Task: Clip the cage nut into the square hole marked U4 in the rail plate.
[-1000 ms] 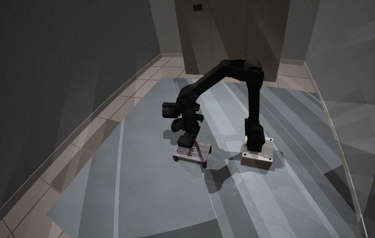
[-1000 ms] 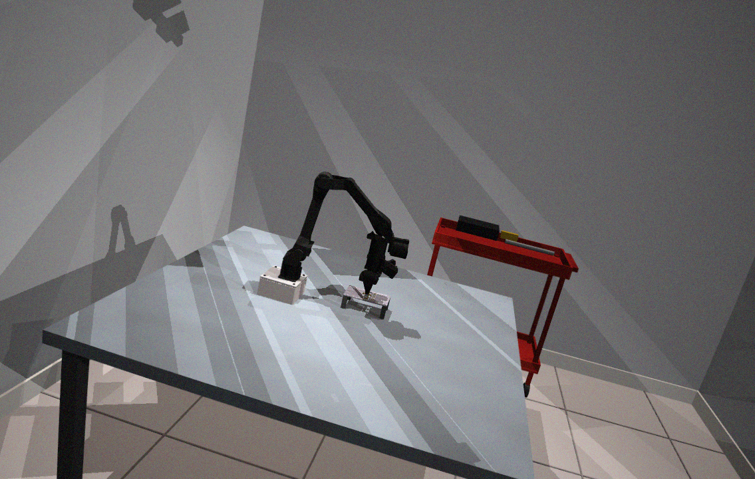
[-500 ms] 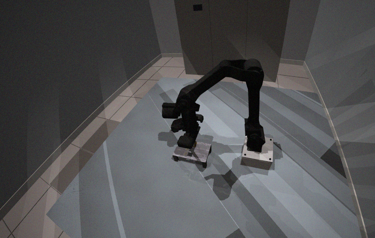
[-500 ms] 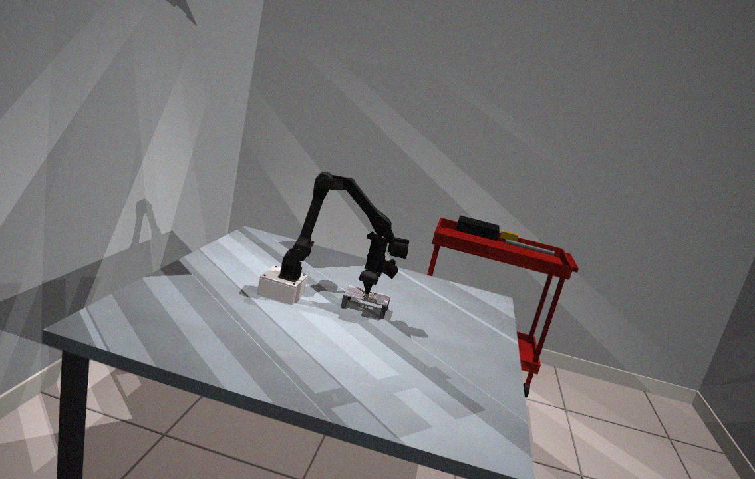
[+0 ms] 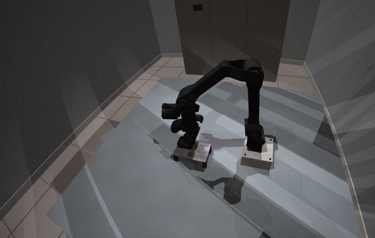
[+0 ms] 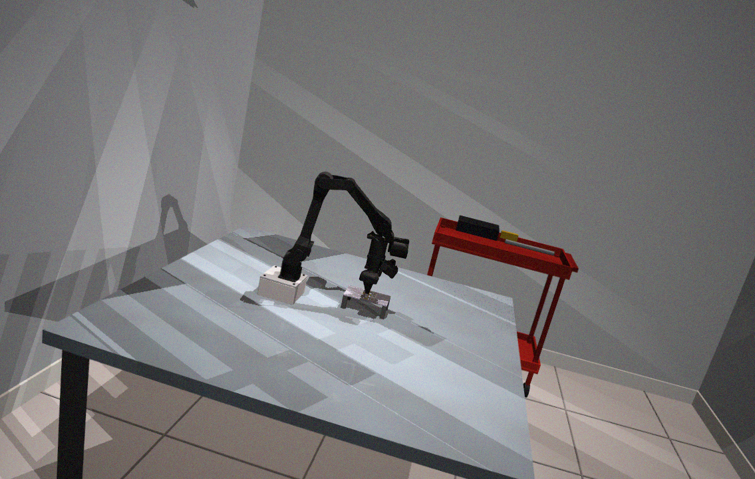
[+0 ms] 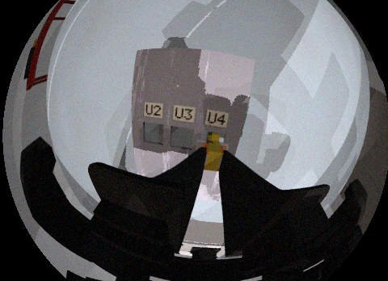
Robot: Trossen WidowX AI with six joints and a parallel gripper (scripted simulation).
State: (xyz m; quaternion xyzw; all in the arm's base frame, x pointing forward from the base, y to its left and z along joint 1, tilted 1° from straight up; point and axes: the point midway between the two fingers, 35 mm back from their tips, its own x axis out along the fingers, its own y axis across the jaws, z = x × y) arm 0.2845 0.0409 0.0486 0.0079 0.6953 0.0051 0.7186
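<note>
Nut of the cage kind (image 5: 195, 144) (image 7: 212, 160), yellow with orange bits at its sides, is gripped between the tips of the gripper (image 5: 194, 144) (image 6: 367, 291) (image 7: 212, 154). It sits at the square opening under the U4 label (image 7: 217, 118) on the rail plate (image 5: 203, 152) (image 6: 382, 300) (image 7: 162, 71), which stands on short legs on the counter (image 5: 141, 183) (image 6: 428, 393) (image 7: 89, 51). How far the wings reach through the hole, and whether the flanges touch the plate, I cannot tell.

The piece should be very light, so its weight will hardly matter; the spring is what needs minding. I would expect a stiff body with two wings that give under a squeeze and push back outward. The wings' outer faces are the place to hold, evenly from both sides, low enough to keep them folded without the fingertips jamming on the hole's edge. Smooth faces could slip, and a lopsided pinch might twist the nut or flick it out. Once seated, it wants a gentle, even release and a straight lift away.
</note>
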